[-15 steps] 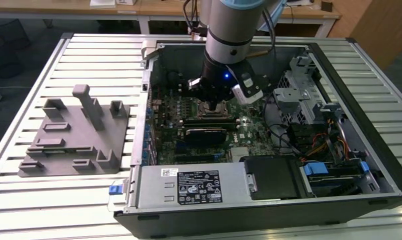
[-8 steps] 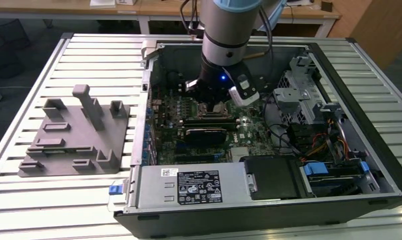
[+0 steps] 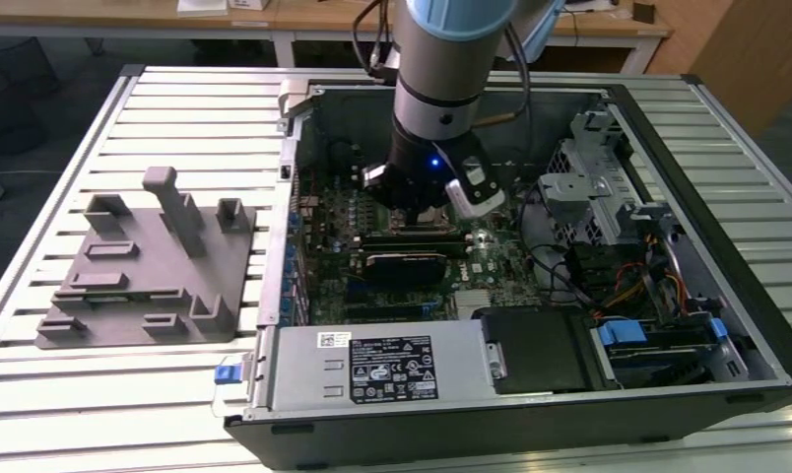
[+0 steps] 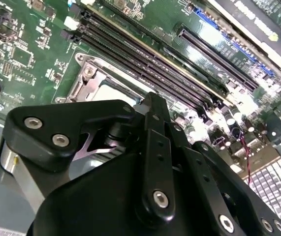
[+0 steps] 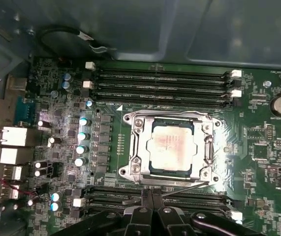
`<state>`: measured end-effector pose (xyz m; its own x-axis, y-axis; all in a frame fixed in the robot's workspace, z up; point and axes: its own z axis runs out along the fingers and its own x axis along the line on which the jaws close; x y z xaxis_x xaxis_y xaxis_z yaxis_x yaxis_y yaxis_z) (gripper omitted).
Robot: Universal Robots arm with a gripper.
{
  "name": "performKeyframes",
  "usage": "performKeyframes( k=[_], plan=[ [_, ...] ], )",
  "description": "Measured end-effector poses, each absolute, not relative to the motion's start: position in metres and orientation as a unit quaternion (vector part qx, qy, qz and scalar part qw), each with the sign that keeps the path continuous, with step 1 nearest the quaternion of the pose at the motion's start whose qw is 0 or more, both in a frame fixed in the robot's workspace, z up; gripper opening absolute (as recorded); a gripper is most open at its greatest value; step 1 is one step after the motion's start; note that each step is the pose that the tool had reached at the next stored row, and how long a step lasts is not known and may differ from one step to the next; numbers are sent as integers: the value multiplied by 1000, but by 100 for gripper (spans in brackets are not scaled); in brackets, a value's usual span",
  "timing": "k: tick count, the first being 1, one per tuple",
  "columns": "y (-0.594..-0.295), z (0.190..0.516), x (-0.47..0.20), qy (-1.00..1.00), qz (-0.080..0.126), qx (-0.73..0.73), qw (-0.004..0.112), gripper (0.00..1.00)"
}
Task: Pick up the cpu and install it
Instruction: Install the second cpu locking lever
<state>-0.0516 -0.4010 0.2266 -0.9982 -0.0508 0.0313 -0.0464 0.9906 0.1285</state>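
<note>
One cpu (image 5: 172,146) sits flat in its socket frame (image 5: 135,147) on the motherboard (image 5: 258,132), just past the gripper (image 5: 152,206). Its jaws look pressed together, holding nothing, likely because the chip is already in place.

my arm (image 3: 435,69) is a fat cylinder, pale blue up top, then silver-grey with black bands lower down. a small blue light glows on the black wrist block, with a white-and-black module clipped beside it. dark cables run along the arm. my gripper (image 4: 150,162) is matte black, made of jointed link plates pinned with silver screws.
</note>
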Motion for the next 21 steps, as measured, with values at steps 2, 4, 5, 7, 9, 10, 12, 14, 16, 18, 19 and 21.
performKeyframes(
  k=[2,4,5,7,9,10,12,14,16,18,19,21],
  plan=[
    [-401,223,-52,-997,-64,24,18,11],
    [-401,220,-52,-997,-64,24,18,11],
    [-401,219,-52,-997,-64,24,19,11],
    [-401,216,-52,-997,-65,24,19,11],
    [-401,213,-52,-997,-65,24,19,11],
    [-401,213,-52,-997,-67,24,20,11],
    [-402,212,-52,-997,-74,24,20,11],
    [-404,212,-52,-996,-81,24,20,11],
    [-407,211,-52,-996,-85,24,20,11],
    [-410,210,-52,-996,-88,24,21,11],
    [-411,210,-52,-995,-90,24,21,11],
    [-414,209,-52,-995,-93,25,21,11]
  ],
)
